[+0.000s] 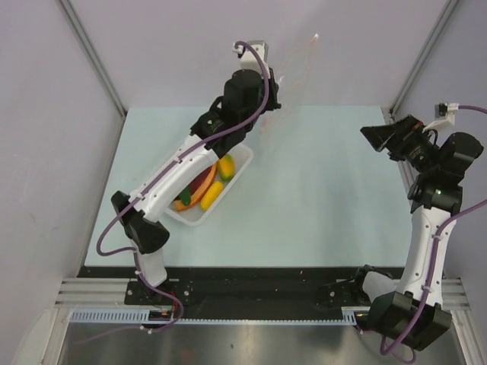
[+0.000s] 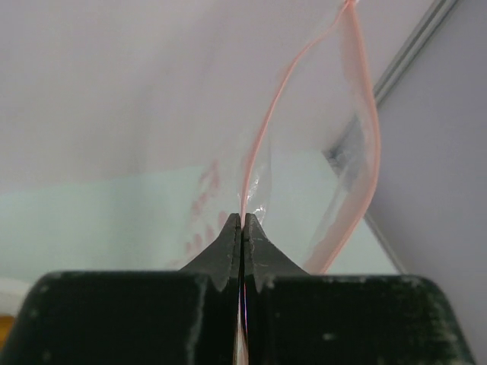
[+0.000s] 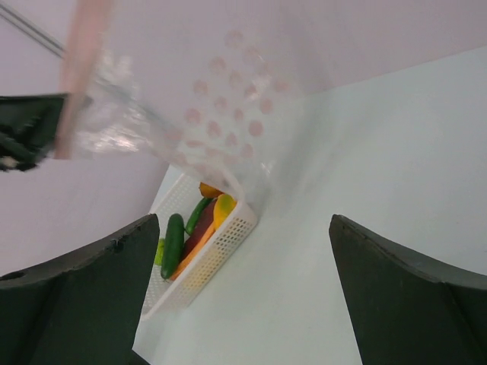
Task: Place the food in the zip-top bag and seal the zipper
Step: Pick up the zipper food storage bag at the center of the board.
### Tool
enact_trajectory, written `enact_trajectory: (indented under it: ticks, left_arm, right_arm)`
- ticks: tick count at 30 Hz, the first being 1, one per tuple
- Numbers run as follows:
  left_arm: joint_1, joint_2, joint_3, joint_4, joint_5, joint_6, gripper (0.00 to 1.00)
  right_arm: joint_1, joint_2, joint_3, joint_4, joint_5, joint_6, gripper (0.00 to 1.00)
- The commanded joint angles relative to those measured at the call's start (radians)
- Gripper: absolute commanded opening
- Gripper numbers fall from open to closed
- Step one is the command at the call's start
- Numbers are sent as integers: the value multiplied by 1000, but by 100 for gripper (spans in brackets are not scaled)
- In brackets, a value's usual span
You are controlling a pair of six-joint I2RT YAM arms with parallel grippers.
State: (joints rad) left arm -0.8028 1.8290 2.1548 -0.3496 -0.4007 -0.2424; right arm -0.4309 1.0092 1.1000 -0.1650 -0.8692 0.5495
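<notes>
Left gripper (image 2: pixel 243 220) is pinching the zipper (image 2: pixel 261 135) of the zip-top bag (image 2: pixel 319 175), jaws fully together. It is holding the bag in the air above the table's (image 1: pixel 319 190) far edge, just right of centre. Right gripper (image 3: pixel 243 228) is standing wide, carrying nothing, near the right edge. Food (image 3: pixel 199 228) is lying in the white tray (image 3: pixel 221 243) on the table's left half. Bag is looking very light, limp and slick. The strip is probably its stiffest part, so the opposite lip is likely offering the best second hold.
</notes>
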Motion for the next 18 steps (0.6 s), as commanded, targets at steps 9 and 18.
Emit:
enact_trajectory:
  ticks: [9,18]
  left_arm:
    - [-110,-75,-459,317,-70,-268,0]
    - [-179,-132,-604,537,-173,-37,0]
  right_arm:
    - [428,17,161,-158,588,52,91]
    - [480,198,262,-277,619,191,73]
